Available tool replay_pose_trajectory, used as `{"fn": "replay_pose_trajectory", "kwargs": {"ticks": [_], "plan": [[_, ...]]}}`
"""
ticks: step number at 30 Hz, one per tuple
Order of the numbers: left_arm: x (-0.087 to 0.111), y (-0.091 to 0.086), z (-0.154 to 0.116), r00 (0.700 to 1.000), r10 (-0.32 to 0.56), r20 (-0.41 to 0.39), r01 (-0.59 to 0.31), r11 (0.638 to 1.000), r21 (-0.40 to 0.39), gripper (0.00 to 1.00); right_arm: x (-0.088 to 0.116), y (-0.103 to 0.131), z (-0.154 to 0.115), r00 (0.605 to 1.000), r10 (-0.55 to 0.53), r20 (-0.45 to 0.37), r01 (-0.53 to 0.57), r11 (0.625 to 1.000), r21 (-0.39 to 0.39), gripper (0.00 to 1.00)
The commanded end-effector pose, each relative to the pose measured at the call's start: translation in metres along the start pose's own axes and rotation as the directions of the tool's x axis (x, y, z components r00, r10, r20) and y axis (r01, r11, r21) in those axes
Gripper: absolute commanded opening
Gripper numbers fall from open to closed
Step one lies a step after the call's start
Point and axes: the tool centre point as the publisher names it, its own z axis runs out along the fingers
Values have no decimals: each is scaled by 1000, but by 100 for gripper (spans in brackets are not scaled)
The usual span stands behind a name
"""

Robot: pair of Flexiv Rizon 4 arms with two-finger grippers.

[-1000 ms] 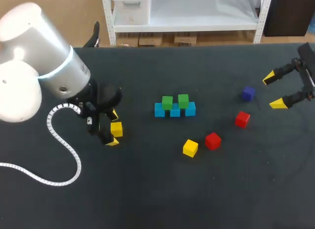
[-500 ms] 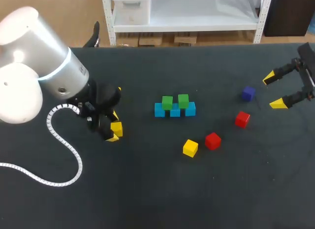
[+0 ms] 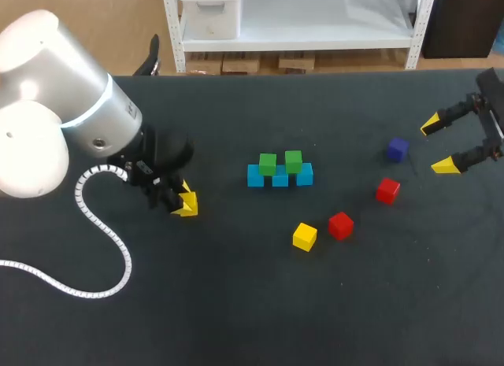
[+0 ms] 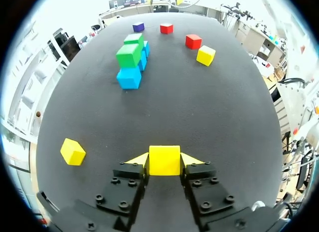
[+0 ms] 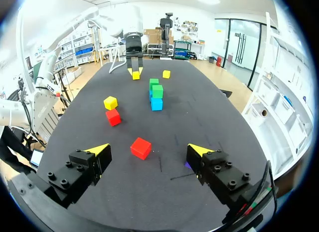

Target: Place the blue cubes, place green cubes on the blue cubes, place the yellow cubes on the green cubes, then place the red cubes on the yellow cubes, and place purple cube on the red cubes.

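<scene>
My left gripper (image 3: 187, 202) (image 4: 164, 161) is down at the table's left, shut on a yellow cube (image 4: 164, 154); both yellow tips press its sides. Three blue cubes (image 3: 280, 178) (image 4: 129, 77) form a row mid-table, with two green cubes (image 3: 268, 163) (image 4: 128, 54) on top. A second yellow cube (image 3: 305, 236) and a red cube (image 3: 340, 224) lie in front of the row. Another red cube (image 3: 387, 190) (image 5: 141, 147) and the purple cube (image 3: 397, 149) lie to the right. My right gripper (image 3: 439, 146) (image 5: 149, 150) hovers open by the right edge, nothing between its fingers.
A third yellow cube (image 4: 73, 151) lies beside my left gripper, hidden behind the left arm in the head view. A white coiled cable (image 3: 98, 224) trails over the table's left part. The table's far edge (image 3: 315, 73) runs in front of a shelf.
My left gripper's fingers have closed in on the yellow cube until both touch it. The right arm has not moved.
</scene>
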Motion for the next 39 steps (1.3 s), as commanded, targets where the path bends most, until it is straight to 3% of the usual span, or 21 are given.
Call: {"fn": "replay_pose_trajectory", "kwargs": {"ticks": [1, 19, 26, 39], "plan": [[-10, -1, -14, 1000, 14, -3, -14, 1000, -8, 0, 0, -1, 1, 1000, -1, 2, 1, 1000, -1, 100], [-80, 25, -42, 994, 112, 1, -112, 994, -4, 0, 0, -1, 1, 1000, -1, 2, 1, 1000, -1, 100], [-103, 37, -36, 994, 105, -14, -104, 994, 24, 0, 0, -1, 1, 1000, -1, 2, 1, 1000, -1, 100], [-144, 51, -17, 983, 182, 16, -183, 982, 45, 0, 0, -1, 1, 1000, -1, 2, 1, 1000, -1, 100]]}}
